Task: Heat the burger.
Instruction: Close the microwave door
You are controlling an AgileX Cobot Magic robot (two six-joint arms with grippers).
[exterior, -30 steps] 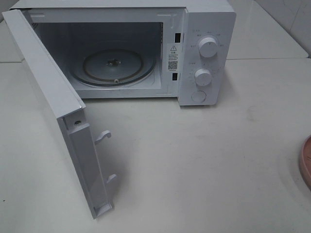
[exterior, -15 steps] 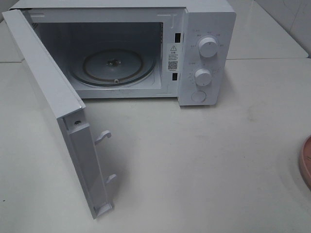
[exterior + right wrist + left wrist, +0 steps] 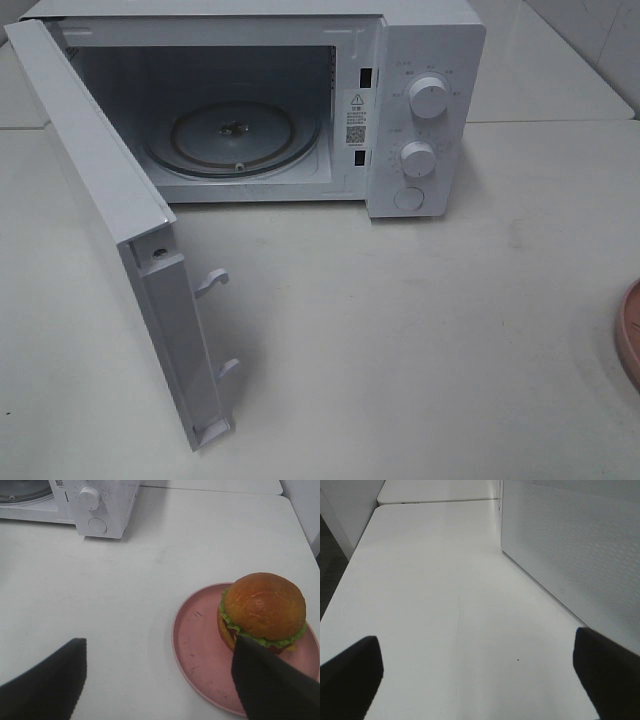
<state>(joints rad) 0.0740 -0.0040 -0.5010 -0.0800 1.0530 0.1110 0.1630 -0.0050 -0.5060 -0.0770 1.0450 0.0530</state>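
Burger (image 3: 262, 611) sits beside the wide-open right gripper (image 3: 159, 680).

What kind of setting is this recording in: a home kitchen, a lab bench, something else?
Probably a staged kitchen-style test bench: a white microwave with its door open on a bare white table, and a burger on a pink plate.

we see only our left gripper (image 3: 480, 680) and right gripper (image 3: 155, 680): broad, flat, matte black fingers (image 3: 350, 672) with blunt edges.

Left gripper (image 3: 477, 677) hangs with fingers (image 3: 350, 675) spread wide, empty; right gripper (image 3: 160, 680) likewise has fingers (image 3: 45, 682) parted, holding nothing.
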